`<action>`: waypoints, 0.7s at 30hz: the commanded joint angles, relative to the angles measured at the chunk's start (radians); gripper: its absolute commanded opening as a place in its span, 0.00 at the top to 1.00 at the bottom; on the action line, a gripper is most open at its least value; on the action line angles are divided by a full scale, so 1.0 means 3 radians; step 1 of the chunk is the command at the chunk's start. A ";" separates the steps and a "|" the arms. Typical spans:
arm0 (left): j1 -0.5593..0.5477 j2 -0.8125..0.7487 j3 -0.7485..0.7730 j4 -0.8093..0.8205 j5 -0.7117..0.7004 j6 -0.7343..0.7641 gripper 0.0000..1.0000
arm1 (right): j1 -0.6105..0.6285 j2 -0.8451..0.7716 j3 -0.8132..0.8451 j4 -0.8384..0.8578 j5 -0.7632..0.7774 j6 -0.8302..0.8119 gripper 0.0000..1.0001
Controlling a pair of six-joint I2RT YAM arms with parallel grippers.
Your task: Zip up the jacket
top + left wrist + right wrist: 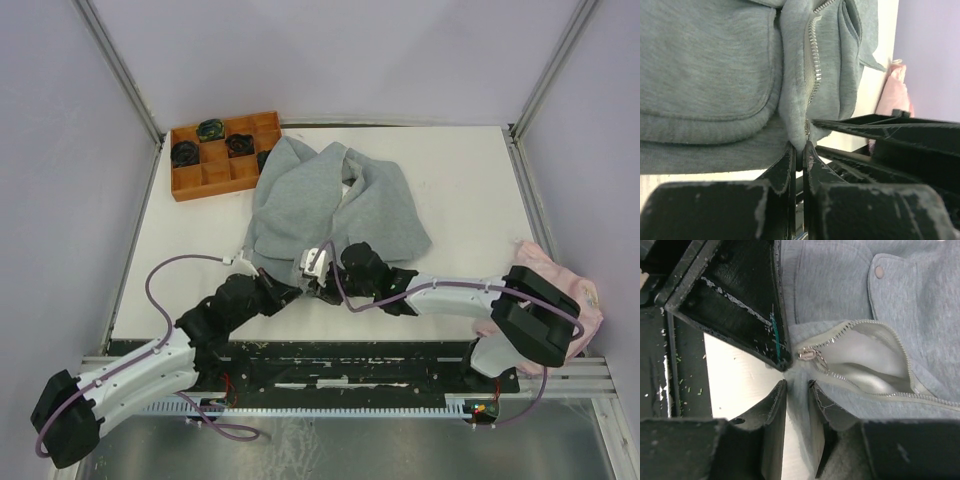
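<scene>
The left arm (150, 375) reaches in low from the near left to the near hem of the jacket (300, 190). The left fingers (782, 167) are pressed together on the hem at the zipper's foot. The right arm (450, 295) stretches in from the right to the same spot. The right fingers (772, 410) stand parted with cloth between them, just beside the left pair.

We take this for a robotics lab, a closed test cell rather than a home or a shop. A white desk (470, 180) is boxed in by plain pale walls (60, 150) set in bare metal posts (118, 70). Two robot arms, the left arm (140, 375) and the right arm (450, 293), are bolted to a scuffed black plate (350, 365) at its near edge, on metal rails (590, 375), with loose cables (150, 285) trailing from them. An orange compartment tray (200, 189) stands at the far left corner.
</scene>
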 commanded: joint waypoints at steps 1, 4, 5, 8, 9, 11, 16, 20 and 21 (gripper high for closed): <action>0.0091 0.0082 0.0295 -0.0195 0.0144 0.0875 0.97 | -0.0278 -0.0302 0.0151 -0.0184 -0.0687 0.0187 0.69; 0.0117 0.0195 0.0505 -0.0399 0.0247 0.1294 0.97 | -0.0448 -0.0419 0.0111 -0.0173 -0.0791 0.0181 0.68; 0.0115 0.0232 0.0572 -0.0474 0.0262 0.1413 0.97 | -0.0502 -0.0449 0.0111 -0.0183 -0.0825 0.0167 0.68; 0.0120 0.0309 0.0743 -0.0618 0.0314 0.1672 0.97 | -0.0640 -0.0511 0.0144 -0.0231 -0.0902 0.0112 0.68; 0.0120 0.0314 0.0772 -0.0637 0.0335 0.1727 0.97 | -0.0659 -0.0514 0.0168 -0.0256 -0.0911 0.0068 0.69; 0.0118 0.0302 0.0793 -0.0634 0.0373 0.1797 0.97 | -0.0667 -0.0467 0.0224 -0.0316 -0.0945 -0.0086 0.69; 0.0120 0.0256 0.0772 -0.0533 0.0507 0.1814 0.97 | -0.0667 -0.0241 0.0305 -0.0101 -0.1036 -0.0205 0.71; 0.0119 0.0223 0.0753 -0.0519 0.0530 0.1810 0.97 | -0.0668 -0.0040 0.0414 0.0037 -0.1159 -0.0238 0.73; 0.0122 0.0217 0.0744 -0.0504 0.0541 0.1804 0.97 | -0.0663 -0.0010 0.0442 0.0055 -0.1202 -0.0245 0.73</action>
